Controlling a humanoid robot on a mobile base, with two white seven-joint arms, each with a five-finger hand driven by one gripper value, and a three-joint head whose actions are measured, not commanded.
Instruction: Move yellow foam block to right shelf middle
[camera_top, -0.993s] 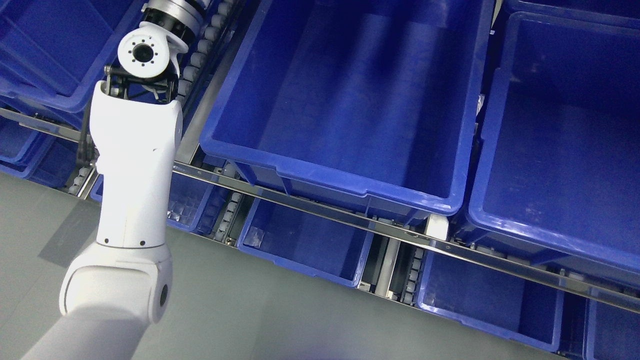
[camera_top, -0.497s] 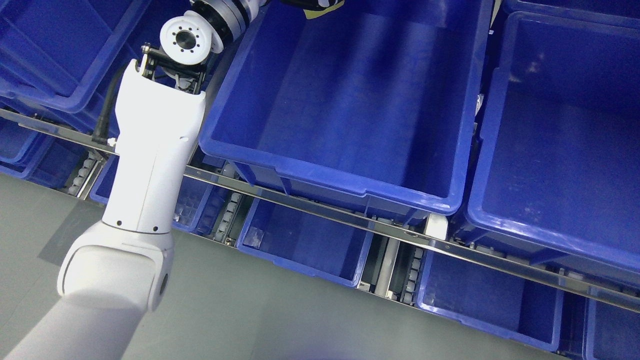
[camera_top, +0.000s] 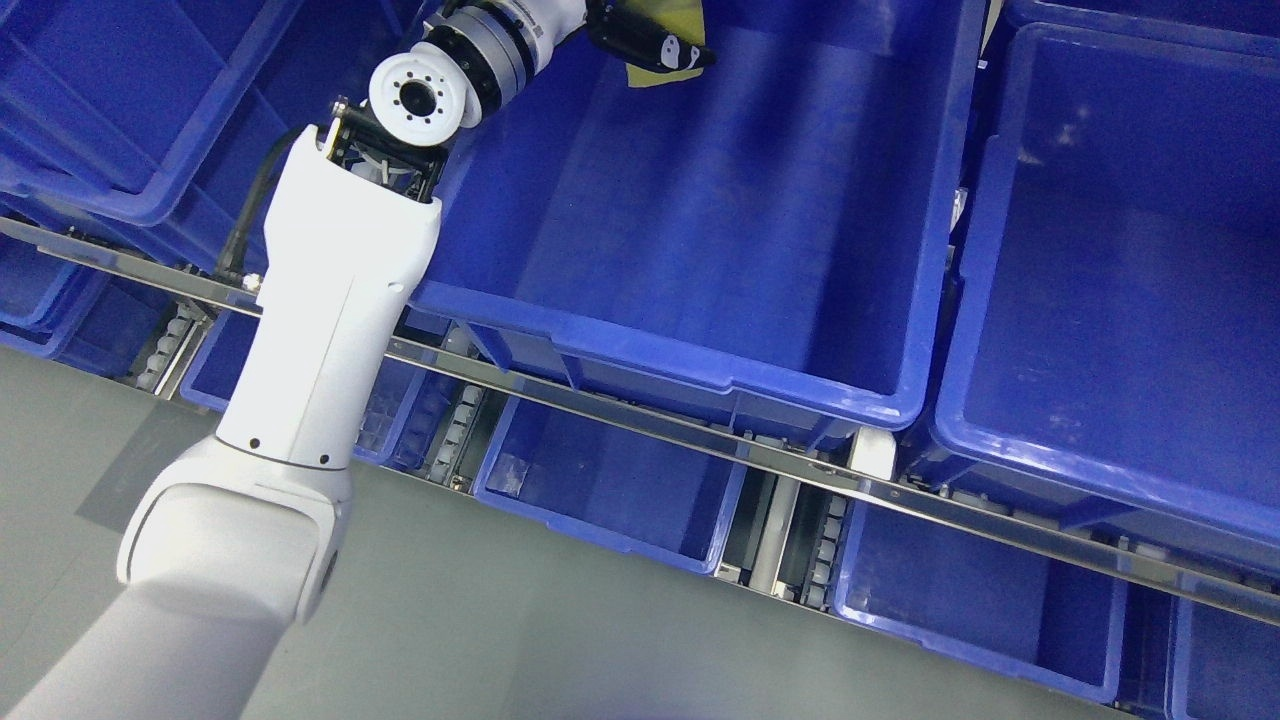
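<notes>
My left arm rises from the lower left and bends right at the wrist near the top of the head view. Its hand (camera_top: 648, 42) is cut off by the top edge, with dark fingers (camera_top: 660, 48) opening to let go of the yellow foam block (camera_top: 672, 20). Only a small yellow part of the block shows. Hand and block hover over the far end of the big blue bin (camera_top: 700, 210) in the middle of the shelf level. The right arm is out of sight.
Another large blue bin (camera_top: 1130, 280) stands to the right, and more bins (camera_top: 110, 100) sit at the upper left. A metal rail (camera_top: 640, 415) runs across the shelf front, with smaller blue bins (camera_top: 610, 485) below it. Grey floor (camera_top: 500, 640) lies in front.
The left forearm has swung to the right, and the hand with the yellow block has come into view over the middle bin. The bins have not moved.
</notes>
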